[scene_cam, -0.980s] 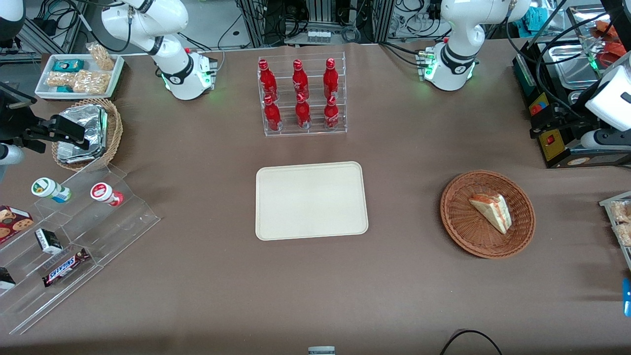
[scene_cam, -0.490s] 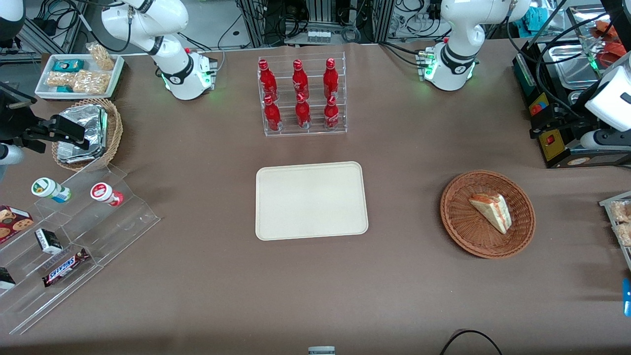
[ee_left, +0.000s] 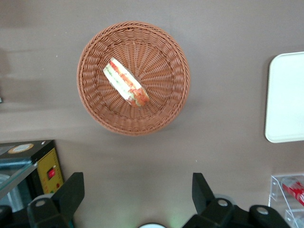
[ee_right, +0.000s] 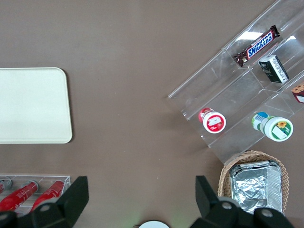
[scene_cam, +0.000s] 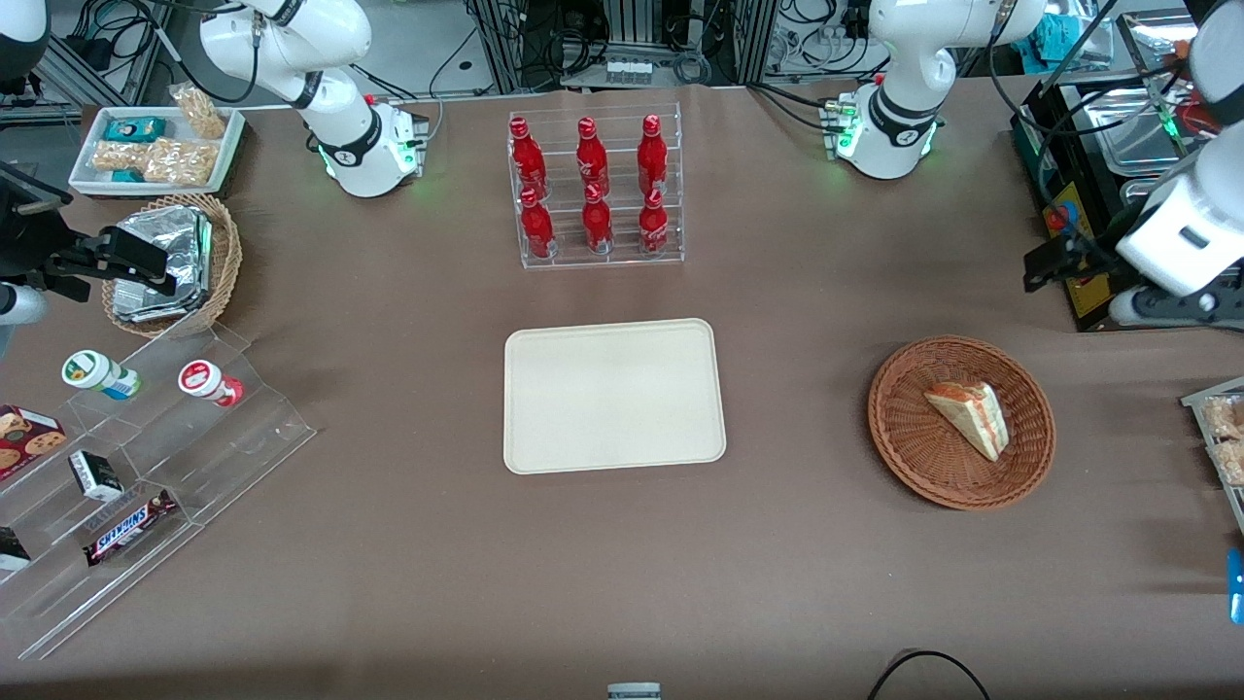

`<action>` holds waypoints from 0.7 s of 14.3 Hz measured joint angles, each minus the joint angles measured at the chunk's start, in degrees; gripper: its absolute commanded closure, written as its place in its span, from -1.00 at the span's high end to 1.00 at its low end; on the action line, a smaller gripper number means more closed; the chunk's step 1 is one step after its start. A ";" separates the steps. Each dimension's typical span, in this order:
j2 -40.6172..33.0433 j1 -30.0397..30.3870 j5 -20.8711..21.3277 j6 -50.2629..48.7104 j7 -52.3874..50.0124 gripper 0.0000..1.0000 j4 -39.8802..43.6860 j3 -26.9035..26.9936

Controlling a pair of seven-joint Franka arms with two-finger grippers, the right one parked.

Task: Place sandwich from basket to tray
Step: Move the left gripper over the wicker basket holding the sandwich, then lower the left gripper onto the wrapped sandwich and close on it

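White arm [scene_cam: 1181, 233], black gripper [ee_left: 137, 194], jaws parted.

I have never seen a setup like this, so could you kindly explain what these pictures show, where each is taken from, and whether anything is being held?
These are two white robot arms bolted to a brown table, each ending in a two-finger claw called a gripper. One picture looks down on the table from the front; the other two come from cameras on the arms' wrists, looking straight down past the fingers.

The working arm's gripper is open, holds nothing, and hangs high above the table beside the basket. In that reddish-brown wicker basket lies a wrapped sandwich, which should go onto the cream tray in the middle; the tray has nothing on it yet.

Also on the table: a clear rack of red bottles, a clear stepped display with snacks, a tan basket of foil packs, and a white snack tray.
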 measured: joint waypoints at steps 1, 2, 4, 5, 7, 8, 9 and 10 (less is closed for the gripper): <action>0.33 0.04 0.01 2.97 0.00 1.00 -2.53 0.44; 0.79 0.14 0.01 6.18 0.00 1.00 -5.02 0.99; 1.88 0.37 0.01 13.67 0.00 1.00 -10.06 1.70; 2.51 0.55 0.01 17.78 0.00 1.00 -12.66 1.84; 4.05 1.61 -0.04 25.91 -0.14 1.00 -17.54 1.93; 4.97 2.12 -0.14 29.86 -1.10 1.00 -19.78 1.95; 5.93 2.63 -0.29 33.67 -3.53 1.00 -21.70 1.99; 6.96 3.04 -0.35 37.16 -7.71 1.00 -23.23 2.02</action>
